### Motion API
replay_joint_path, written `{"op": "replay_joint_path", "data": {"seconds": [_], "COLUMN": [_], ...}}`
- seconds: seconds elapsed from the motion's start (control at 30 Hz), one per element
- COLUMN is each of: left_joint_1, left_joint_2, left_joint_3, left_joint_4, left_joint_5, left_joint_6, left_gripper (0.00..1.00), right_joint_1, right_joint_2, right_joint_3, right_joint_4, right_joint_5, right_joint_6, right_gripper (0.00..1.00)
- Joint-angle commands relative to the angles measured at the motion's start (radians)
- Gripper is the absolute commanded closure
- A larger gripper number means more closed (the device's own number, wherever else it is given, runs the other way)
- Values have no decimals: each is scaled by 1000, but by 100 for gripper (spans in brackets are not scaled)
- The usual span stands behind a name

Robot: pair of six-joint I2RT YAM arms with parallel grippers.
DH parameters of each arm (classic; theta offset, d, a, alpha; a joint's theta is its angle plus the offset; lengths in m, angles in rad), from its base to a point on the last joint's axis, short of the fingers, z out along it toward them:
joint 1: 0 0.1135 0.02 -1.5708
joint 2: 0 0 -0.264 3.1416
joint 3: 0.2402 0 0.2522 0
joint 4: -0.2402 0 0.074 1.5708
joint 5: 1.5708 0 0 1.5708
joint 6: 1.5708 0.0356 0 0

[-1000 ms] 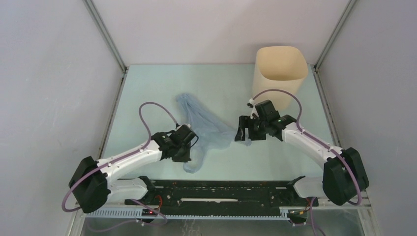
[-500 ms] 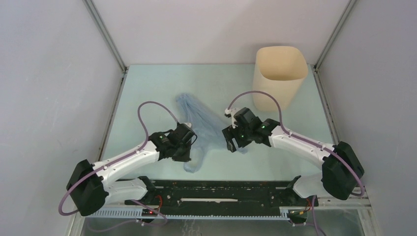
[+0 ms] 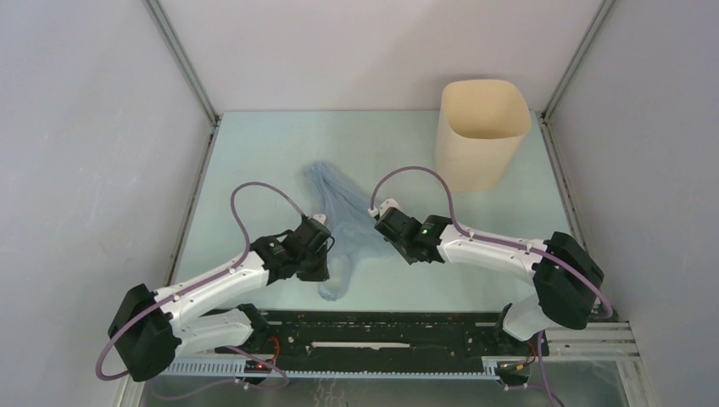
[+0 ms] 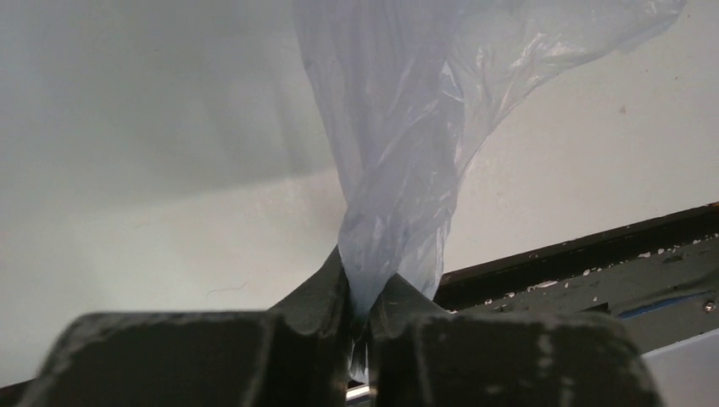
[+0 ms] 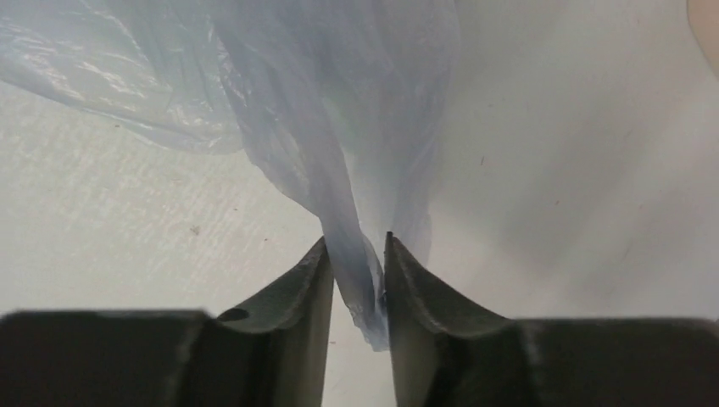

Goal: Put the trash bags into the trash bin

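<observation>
Surface: pale green table (image 3: 254, 153), grey walls (image 3: 85, 127) on three sides, black rail (image 3: 381, 335) at the near edge.
Count: one trash bag (image 3: 343, 203), one trash bin (image 3: 479, 136), two grippers of mine.
Trash bag: pale blue and crinkly, it lies mid-table, well apart from the bin.
Trash bin: upright at the far right corner, mouth open upward.
My left gripper (image 4: 360, 292): clenched on a twisted fold at the bag's near-left side.
My right gripper (image 5: 356, 263): closing on a strand at the bag's right edge.
Around: purple cables (image 3: 254, 191) loop over both my wrists.
</observation>
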State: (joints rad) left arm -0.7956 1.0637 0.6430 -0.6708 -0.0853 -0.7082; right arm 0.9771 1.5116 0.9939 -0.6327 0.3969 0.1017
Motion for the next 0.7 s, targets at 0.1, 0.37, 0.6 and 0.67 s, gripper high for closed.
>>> {"op": "replay_joint_path", "data": {"seconds": [0.1,0.37,0.6,0.67], "left_joint_1": [7,6,77,208], "left_joint_2": [-53,-147,-143,-87], "left_joint_3": [-115,-269,-198,-103], "left_joint_4": [174,313,186,147], "left_joint_5": [51,66,-59,-47], "left_joint_6": [-178,-346,-307,-225], "left_gripper": [62,55,99,100], "right_joint_1": [12,7,-155,-248], "right_joint_2": [-68,-129,-103,-56], "right_joint_3": [51,49,37,98], "right_joint_4": [-55,-96,-59,-43], "right_joint_5": [-66,-190,-424,-524], "right_joint_6": [129,263,286,294], "right_gripper": [96,100,100,100]}}
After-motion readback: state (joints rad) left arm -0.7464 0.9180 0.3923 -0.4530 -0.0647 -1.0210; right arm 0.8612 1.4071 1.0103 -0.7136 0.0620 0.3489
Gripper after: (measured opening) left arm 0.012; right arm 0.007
